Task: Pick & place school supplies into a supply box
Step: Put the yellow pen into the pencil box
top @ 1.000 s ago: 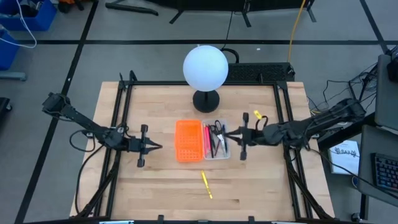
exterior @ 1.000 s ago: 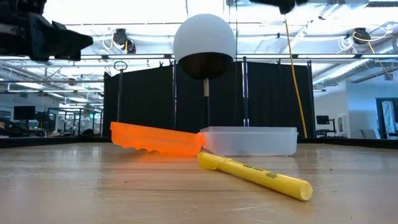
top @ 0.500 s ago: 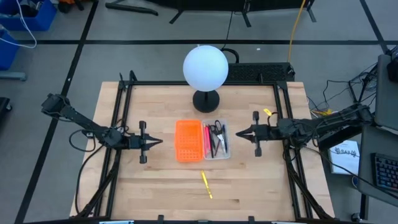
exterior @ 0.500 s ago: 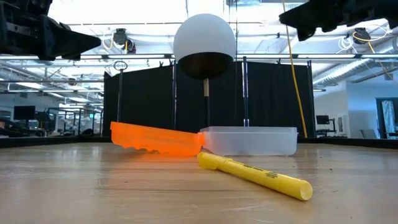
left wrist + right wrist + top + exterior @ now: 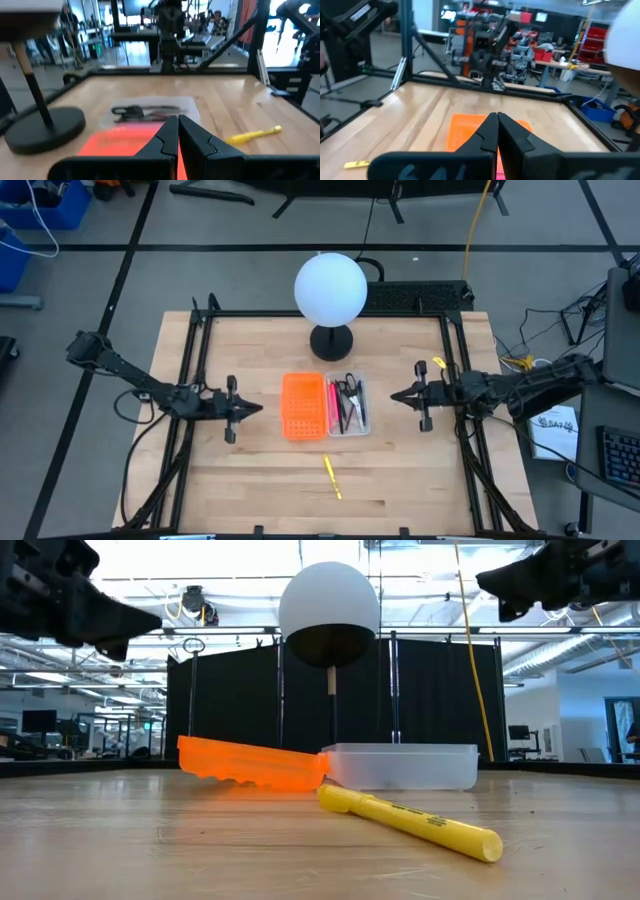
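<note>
The supply box [image 5: 347,405] is a clear tray at mid-table holding a pink pen, dark pens and the black-handled scissors [image 5: 132,111]. A yellow pen [image 5: 332,477] lies flat on the wood near the table's near edge, also seen in the low view [image 5: 410,820]. My left gripper [image 5: 260,408] hovers left of the orange piece, shut and holding nothing. My right gripper [image 5: 392,396] hovers right of the box, also shut, with nothing between its fingers. Both point at the table's middle.
An orange perforated piece [image 5: 303,406] lies against the box's left side, its far end tilted up in the low view [image 5: 250,764]. A white globe lamp [image 5: 330,288] stands on a black base [image 5: 331,341] behind the box. Black frame rails run along the table's left and right edges.
My right gripper has drawn back from the supply box toward the table's right edge, staying shut. The box, the orange piece and the yellow pen have not moved.
</note>
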Robot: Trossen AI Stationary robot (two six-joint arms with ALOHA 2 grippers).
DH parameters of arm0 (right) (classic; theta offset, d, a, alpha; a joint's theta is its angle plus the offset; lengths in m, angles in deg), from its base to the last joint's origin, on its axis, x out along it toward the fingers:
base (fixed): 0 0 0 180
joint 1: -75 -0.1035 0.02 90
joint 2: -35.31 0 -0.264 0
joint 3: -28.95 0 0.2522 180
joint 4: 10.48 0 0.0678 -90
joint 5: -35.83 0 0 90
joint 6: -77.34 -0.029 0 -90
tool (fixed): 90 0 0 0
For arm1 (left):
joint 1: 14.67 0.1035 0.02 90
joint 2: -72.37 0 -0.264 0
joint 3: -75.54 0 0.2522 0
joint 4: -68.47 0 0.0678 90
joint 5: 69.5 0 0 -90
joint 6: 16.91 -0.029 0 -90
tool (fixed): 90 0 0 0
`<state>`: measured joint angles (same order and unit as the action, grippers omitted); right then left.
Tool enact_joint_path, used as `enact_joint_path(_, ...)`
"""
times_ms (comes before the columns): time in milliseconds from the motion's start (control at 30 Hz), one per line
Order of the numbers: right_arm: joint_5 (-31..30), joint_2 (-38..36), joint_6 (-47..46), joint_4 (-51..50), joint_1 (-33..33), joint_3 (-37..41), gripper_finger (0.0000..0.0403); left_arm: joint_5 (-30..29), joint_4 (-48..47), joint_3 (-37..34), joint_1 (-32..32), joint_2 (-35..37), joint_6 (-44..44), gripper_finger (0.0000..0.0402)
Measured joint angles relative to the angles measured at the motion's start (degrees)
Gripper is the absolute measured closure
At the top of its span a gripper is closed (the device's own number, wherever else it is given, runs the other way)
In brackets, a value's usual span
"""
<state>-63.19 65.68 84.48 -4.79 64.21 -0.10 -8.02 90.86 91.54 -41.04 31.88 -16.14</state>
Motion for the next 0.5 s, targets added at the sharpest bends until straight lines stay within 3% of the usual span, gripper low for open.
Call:
enact_joint_path(300, -0.02, -12.22, -1.47, -0.62, 1.33, 5.25, 0.0403, 0.02, -5.67, 0.0, 0.0, 0.0, 3.32, 0.038)
enact_joint_path(500, -0.12, -15.72, 0.81, 3.57, 1.36, 9.94, 0.0403, 0.03, -8.37, 0.0, 0.0, 0.0, 4.77, 0.038)
